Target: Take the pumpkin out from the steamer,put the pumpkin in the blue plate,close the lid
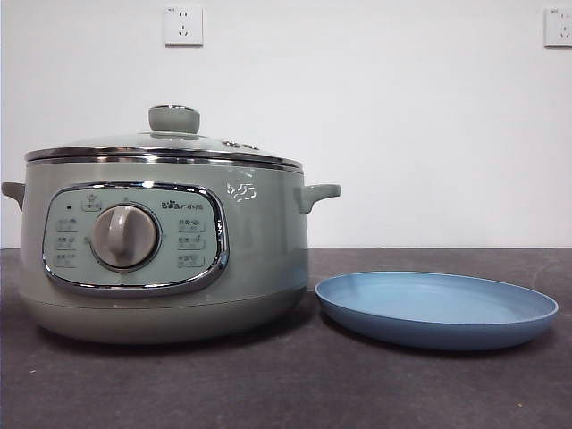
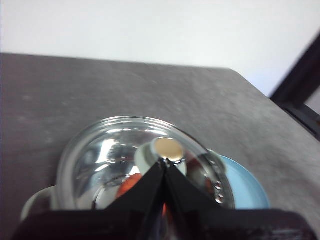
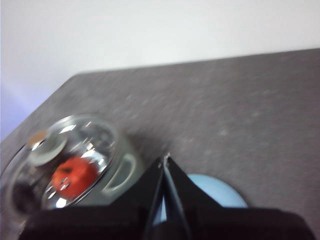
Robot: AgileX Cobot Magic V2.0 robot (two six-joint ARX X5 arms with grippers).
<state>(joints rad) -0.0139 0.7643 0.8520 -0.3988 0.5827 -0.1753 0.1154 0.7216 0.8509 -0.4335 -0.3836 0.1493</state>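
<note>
The sage-green steamer (image 1: 165,250) stands on the left of the table with the glass lid (image 1: 170,143) closed on it. The orange-red pumpkin (image 3: 75,177) shows through the glass in the right wrist view; it also shows faintly in the left wrist view (image 2: 129,182). The blue plate (image 1: 435,307) lies empty to the right of the steamer. My left gripper (image 2: 165,161) is shut and empty, held high in front of the steamer. My right gripper (image 3: 165,157) is shut and empty, held high in front of the plate (image 3: 210,192). Neither arm shows in the front view.
The dark grey table (image 1: 357,384) runs to a white wall with two sockets (image 1: 183,25). A dark frame (image 2: 300,85) stands past the table's corner in the left wrist view.
</note>
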